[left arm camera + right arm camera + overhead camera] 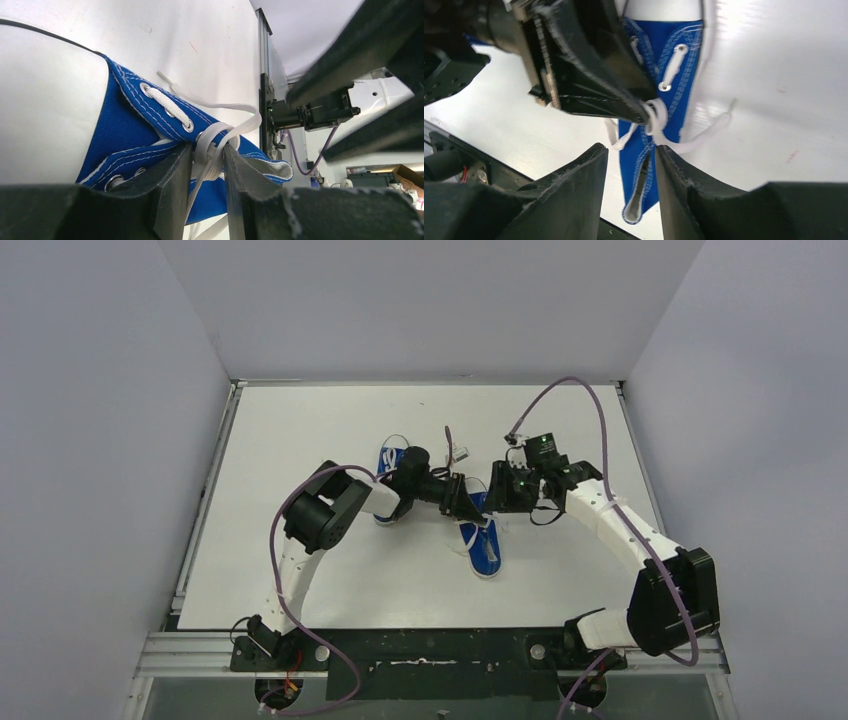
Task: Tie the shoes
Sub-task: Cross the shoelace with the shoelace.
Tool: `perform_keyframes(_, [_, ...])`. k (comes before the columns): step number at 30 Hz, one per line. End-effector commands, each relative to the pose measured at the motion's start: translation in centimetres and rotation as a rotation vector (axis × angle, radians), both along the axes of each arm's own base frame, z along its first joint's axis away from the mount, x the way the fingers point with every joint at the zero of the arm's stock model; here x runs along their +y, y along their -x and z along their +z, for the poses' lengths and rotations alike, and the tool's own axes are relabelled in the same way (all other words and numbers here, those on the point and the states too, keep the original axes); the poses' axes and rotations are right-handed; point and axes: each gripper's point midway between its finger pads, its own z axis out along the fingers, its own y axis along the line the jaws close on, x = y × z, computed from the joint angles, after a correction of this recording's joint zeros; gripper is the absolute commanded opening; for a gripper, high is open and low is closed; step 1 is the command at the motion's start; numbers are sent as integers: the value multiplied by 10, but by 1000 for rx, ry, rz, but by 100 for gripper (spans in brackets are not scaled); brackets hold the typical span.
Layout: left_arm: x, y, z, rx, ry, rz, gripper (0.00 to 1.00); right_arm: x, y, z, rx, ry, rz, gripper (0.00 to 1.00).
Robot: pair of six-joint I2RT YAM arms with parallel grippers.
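Note:
Two blue shoes with white laces lie on the white table [300, 430]. The far shoe [392, 456] is partly hidden under my left arm. The near shoe [484, 550] lies between both grippers. My left gripper [468, 502] [209, 159] is shut on a bunch of white lace [216, 146] at the shoe's [125, 125] upper eyelets. In the right wrist view its black fingertip [636, 111] pins the knotted lace [657, 114] over the shoe [676, 80]. My right gripper [497, 496] [630, 149] stands open just short of that lace, with nothing between its fingers.
A loose lace end [719, 125] trails on the table to the shoe's side. The metal rail [420, 650] with both arm bases runs along the near edge. Grey walls close in the left, right and back of the table.

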Motion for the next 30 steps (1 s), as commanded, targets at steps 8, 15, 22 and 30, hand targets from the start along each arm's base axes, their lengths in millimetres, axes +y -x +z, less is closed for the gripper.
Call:
perform_keyframes(8, [2, 2, 0, -24, 12, -10, 27, -37, -30, -13, -3, -5, -40, 31])
perform_keyframes(15, [6, 9, 9, -55, 16, -42, 25, -23, -27, -24, 41, -83, 48, 31])
perform_keyframes(22, [9, 12, 12, -88, 16, -70, 20, -15, -27, -32, 54, -129, 19, 23])
perform_keyframes(30, [6, 16, 14, -95, 27, -80, 19, -4, -27, -35, 66, -148, 34, 29])
